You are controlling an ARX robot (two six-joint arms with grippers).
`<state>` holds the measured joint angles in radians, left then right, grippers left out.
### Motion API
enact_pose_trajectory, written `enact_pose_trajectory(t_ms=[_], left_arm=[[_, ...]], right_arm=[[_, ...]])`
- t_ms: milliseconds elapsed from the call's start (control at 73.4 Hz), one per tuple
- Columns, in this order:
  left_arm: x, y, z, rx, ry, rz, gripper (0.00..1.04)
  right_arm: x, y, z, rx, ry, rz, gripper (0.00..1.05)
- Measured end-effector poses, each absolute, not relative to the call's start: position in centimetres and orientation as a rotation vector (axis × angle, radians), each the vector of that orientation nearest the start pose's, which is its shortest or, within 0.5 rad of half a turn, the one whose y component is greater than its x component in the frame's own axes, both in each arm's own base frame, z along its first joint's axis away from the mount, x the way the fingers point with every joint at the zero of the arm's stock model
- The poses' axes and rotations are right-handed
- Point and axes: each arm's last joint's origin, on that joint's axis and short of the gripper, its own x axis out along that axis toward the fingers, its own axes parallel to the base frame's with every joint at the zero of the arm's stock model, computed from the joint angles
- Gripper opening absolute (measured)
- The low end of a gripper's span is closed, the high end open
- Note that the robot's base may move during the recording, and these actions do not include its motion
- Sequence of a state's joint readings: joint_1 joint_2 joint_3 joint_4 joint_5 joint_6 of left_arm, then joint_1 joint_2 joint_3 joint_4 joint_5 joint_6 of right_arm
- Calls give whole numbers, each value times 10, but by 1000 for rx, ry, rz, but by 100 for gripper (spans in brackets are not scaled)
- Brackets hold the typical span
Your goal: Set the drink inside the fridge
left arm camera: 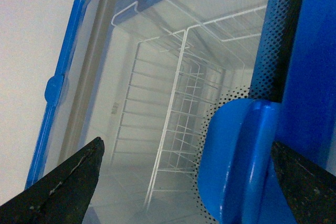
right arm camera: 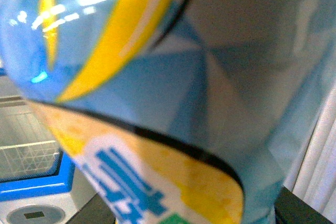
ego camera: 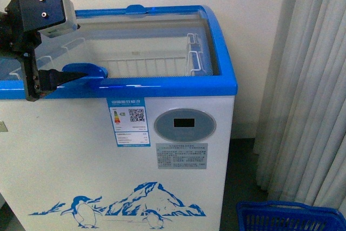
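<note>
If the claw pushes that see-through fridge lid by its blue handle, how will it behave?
The lid looks like rigid curved glass, so it could crack if knocked. Seated in the blue rim, it likely slides rather than lifts. The handle looks smooth and rounded; grip may slip.

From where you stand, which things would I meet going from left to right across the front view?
left hand → white label with QR code → oval display → curtain
</note>
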<state>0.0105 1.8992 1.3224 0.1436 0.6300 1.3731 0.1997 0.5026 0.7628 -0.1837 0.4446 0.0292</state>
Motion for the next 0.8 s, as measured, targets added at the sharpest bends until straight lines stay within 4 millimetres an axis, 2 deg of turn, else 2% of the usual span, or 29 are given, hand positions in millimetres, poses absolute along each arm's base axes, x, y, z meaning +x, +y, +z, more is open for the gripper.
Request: enact_pose_trajectory(t_ms=[177,368,626,803], left_arm=[[443,-11,228,1170,-66,-785,97],[463,-10,232,1167,-81,-781,97],[512,-11,252,1203,-76,-714,97],[547,-15,261,1216,-62,-596,97]], right_arm=[[104,8,359,53,-76,-244,40],[104,8,359,53,-76,-244,40],[104,8,359,53,-76,-244,40],[104,8,359,53,-76,-244,40]])
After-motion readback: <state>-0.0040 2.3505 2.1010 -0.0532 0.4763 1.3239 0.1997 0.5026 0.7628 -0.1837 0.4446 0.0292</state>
